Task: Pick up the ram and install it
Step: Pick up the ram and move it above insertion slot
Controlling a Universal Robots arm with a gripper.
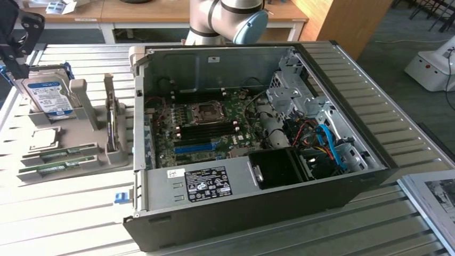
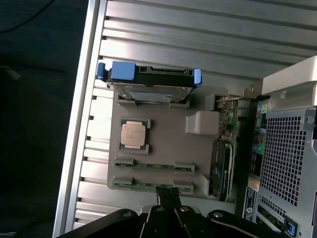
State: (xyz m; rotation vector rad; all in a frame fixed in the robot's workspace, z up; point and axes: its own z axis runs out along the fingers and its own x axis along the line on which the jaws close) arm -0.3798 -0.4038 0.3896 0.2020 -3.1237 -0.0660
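Note:
Two green ram sticks lie in slots of a grey holder (image 1: pixel 85 160) at the exterior view's left: one ram (image 1: pixel 61 154) and a second ram (image 1: pixel 51 168). In the wrist view they are the ram (image 2: pixel 153 165) and the ram (image 2: pixel 141 185) on the holder (image 2: pixel 168 144). My black gripper (image 2: pixel 168 197) hangs above the holder's edge, over the second stick, with its fingertips close together and nothing between them. From the exterior view the gripper (image 1: pixel 13 56) sits high at the far left, well above the holder. The motherboard's black memory slots (image 1: pixel 206 128) lie inside the open computer case (image 1: pixel 355 133).
The holder also carries an upright blue-labelled hard drive (image 1: pixel 46 96), a processor chip (image 2: pixel 133 134) and an upright card (image 1: pixel 112 122). Inside the case are a blue slot (image 1: pixel 193 148), cables (image 1: pixel 323 138) and a black fan shroud (image 1: pixel 281 168). Ribbed metal tabletop (image 1: pixel 64 213) surrounds everything.

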